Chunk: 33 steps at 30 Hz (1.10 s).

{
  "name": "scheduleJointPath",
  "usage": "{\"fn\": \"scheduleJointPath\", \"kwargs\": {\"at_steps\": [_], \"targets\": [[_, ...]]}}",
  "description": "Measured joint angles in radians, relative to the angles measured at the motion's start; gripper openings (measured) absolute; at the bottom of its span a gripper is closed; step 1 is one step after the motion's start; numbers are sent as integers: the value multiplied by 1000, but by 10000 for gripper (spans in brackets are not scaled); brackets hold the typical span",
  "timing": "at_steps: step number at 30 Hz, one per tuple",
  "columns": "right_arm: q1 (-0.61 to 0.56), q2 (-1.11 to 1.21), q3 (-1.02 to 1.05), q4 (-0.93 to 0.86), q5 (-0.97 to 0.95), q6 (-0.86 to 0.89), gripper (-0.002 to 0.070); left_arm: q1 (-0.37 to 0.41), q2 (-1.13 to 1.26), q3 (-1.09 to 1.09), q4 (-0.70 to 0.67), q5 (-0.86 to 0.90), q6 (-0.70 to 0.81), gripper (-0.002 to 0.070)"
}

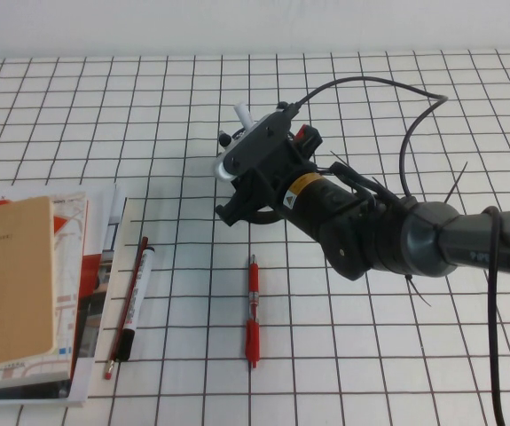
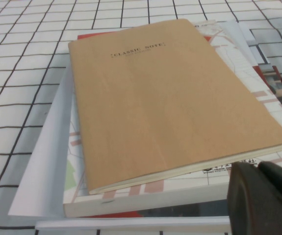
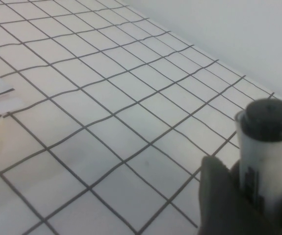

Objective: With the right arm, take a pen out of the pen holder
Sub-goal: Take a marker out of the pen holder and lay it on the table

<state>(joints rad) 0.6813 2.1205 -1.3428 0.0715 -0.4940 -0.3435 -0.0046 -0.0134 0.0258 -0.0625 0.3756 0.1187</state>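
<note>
Notebook (image 1: 11,284) lay at 8 o'clock on table (image 1: 370,355); left claw (image 2: 261,198) near it, state unreadable. Right claw (image 1: 247,146), toward 12 o'clock, straddled white marker (image 3: 267,147); clamping undetermined.

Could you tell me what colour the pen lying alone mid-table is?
The pen is red; the high view shows it best.

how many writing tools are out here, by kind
markers: 2 (one on the table, one at the right gripper, mid-table)
red pens: at least 2
red pencils: 1
total: at least 5
left gripper sits by the notebook
</note>
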Motion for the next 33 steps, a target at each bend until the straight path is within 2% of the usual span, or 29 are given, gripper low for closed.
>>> {"fn": "scheduleJointPath", "kwargs": {"at_steps": [11, 19, 33], "targets": [[0, 0, 0, 2, -2, 0, 215, 0, 0, 0, 0, 0, 0, -4], [0, 0, 0, 2, -2, 3, 339, 0, 0, 0, 0, 0, 0, -4], [-1, -14, 0, 2, -48, 3, 350, 0, 0, 0, 0, 0, 0, -4]]}}
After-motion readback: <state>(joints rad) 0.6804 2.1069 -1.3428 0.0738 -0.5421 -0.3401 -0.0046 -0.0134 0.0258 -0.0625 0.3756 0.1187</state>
